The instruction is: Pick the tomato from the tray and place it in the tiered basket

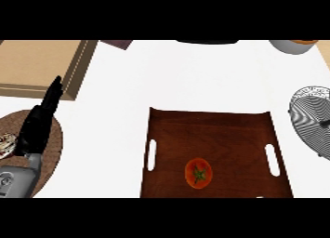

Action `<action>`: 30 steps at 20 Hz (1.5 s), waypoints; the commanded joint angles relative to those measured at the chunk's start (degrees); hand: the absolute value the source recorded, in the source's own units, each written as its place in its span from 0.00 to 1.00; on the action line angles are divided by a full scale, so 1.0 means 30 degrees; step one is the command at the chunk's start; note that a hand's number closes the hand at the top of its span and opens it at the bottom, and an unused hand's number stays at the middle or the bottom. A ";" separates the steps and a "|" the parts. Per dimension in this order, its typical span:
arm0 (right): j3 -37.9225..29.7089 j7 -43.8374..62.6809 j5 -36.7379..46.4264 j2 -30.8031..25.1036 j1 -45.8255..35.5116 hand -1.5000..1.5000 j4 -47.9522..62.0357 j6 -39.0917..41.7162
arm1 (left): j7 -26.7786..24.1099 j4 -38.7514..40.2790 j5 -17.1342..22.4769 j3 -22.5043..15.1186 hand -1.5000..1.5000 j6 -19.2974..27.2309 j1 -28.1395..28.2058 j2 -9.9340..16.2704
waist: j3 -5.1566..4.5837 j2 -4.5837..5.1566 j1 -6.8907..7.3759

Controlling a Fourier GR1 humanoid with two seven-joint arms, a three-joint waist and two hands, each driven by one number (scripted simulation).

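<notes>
- Left hand (37,122): black, at the left side of the view, fingers straight and held together, pointing up and away from the forearm. It holds nothing and touches none of the task's things.
- Right hand: does not show.
- Tomato (199,173): red with a green stem, lying on the tray (208,128), well to the right of the left hand and slightly nearer the view's lower edge. It sits near the tray's middle, between the two side handle slots.
- Tray: dark brown wood, to the right of the hand, apart from it.
- Tiered basket (317,125): wire mesh, at the far right of the view, beyond the tray from the hand and well apart from it.
- Round woven mat (54,139): brown, under and just behind the hand; a small plate (1,146) lies on it just left of the wrist.
- Wooden board (37,65): tan, beyond the fingertips.
- White bowl (294,45): at the far right corner.
- Writing, labels or brands: none can be read.
</notes>
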 commanded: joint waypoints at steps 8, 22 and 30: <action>0.0581 1.2947 0.6645 0.1768 -0.3029 0.00 -0.3423 0.6154 | 0.0543 -0.0267 -0.0221 -0.0232 0.50 -0.0128 -0.0441 -0.0438 | 0.0053 -0.0053 0.0377; 0.2810 2.2139 1.2220 0.7668 -1.2113 0.00 0.1239 1.2135 | -0.0462 0.0671 -0.0892 0.0571 0.50 0.0075 0.0346 -0.1134 | 0.0148 -0.0396 -0.0481; 0.4074 2.3516 1.4044 0.7704 -1.2395 0.00 0.2503 1.2083 | 0.0270 -0.0136 -0.0953 0.1171 0.50 -0.0391 0.0343 -0.0798 | 0.0155 -0.0427 -0.0590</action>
